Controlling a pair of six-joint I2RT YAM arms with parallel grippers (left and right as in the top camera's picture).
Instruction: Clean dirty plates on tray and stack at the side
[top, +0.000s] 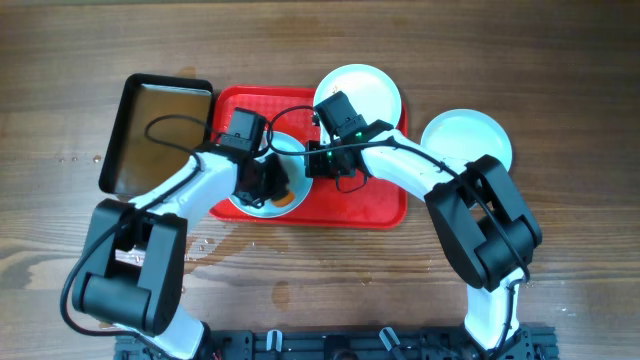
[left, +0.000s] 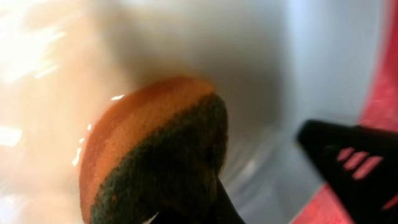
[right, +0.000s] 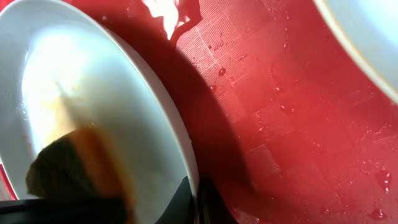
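A pale plate (top: 289, 149) lies on the left half of the red tray (top: 372, 206). My left gripper (top: 263, 186) is shut on an orange sponge with a green scouring side (left: 155, 149) and presses it on this plate (left: 186, 43). My right gripper (right: 196, 202) is shut on the plate's right rim (right: 155, 118), one finger on each side. The sponge also shows in the right wrist view (right: 71, 168). A second plate (top: 360, 90) lies over the tray's far edge. A third plate (top: 467, 138) sits on the table to the right of the tray.
A black metal pan (top: 160, 128) with brownish liquid sits left of the tray. The tray's right half (right: 292, 124) is wet. The second plate's rim (right: 367, 43) shows at the upper right of the right wrist view. Water spots lie on the wooden table (top: 215, 245).
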